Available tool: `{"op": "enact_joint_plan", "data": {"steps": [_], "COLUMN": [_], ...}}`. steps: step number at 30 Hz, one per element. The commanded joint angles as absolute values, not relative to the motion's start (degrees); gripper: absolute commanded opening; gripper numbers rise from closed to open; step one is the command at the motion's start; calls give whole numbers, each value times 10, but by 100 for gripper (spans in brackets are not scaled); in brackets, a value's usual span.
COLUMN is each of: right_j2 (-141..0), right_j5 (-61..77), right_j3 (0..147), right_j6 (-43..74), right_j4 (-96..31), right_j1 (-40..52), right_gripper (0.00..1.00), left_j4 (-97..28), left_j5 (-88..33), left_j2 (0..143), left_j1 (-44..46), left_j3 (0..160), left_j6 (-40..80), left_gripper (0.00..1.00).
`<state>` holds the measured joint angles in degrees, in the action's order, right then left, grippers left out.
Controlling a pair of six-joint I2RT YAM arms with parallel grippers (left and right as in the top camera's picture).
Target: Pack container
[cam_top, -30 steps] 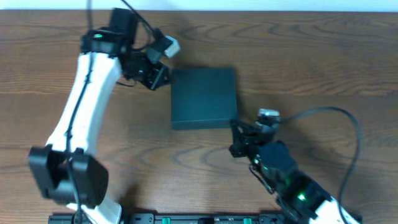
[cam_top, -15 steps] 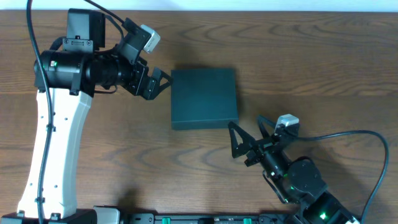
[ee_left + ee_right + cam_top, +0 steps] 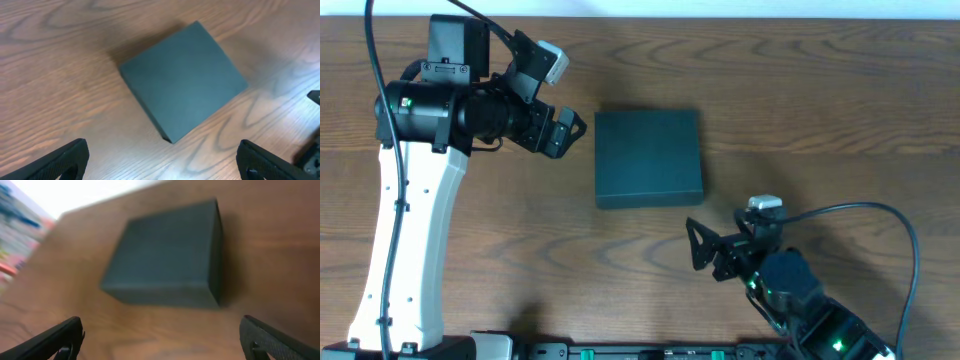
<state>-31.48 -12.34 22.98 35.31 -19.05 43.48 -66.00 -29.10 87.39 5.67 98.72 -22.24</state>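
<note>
The container [image 3: 648, 158] is a dark teal-black square box lying shut and flat on the wooden table, near the middle. My left gripper [image 3: 572, 132] hovers just off its left edge, jaws open wide and empty. In the left wrist view the container [image 3: 182, 87] sits ahead of the left gripper [image 3: 161, 160] with bare wood between them. My right gripper [image 3: 698, 246] stands in front of the box's near right corner, open and empty. The right wrist view is blurred, with the container [image 3: 165, 255] beyond the right gripper [image 3: 161, 335].
Brown wood-grain table [image 3: 840, 110] runs all round the box. A black rail [image 3: 620, 352] lies along the front edge. The right arm's black cable [image 3: 880, 215] loops over the table at the right. No snack packets are in view.
Both grippers have left the box's corners and stand wide open. The left arm swung back to the left. The right gripper drew back towards the front edge.
</note>
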Motion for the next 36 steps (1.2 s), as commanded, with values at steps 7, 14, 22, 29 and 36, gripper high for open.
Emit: {"op": "enact_joint_plan", "data": {"steps": [7,14,22,29,36], "right_j2": [-315,-315,-315,-315,-315], "right_j5": [-124,-124,-124,-124,-124], "right_j3": [234,234,234,234,234], "right_j6": [344,344,344,344,344], "right_j4": [-327,-367,-367,-367,-367], "right_j1": [442,442,442,442,442], "right_gripper": [99,99,99,99,99], "left_j4": [-663,-642,-418,-313,-297], "left_j5": [-269,-169,-61,-60,-60], "left_j2": [876,791,509,300,168], "left_j1": [56,57,56,56,56], "left_j3": [992,959,598,369,239], "left_j6": [-216,-116,18,68,69], "left_gripper": [95,95,95,95,95]}}
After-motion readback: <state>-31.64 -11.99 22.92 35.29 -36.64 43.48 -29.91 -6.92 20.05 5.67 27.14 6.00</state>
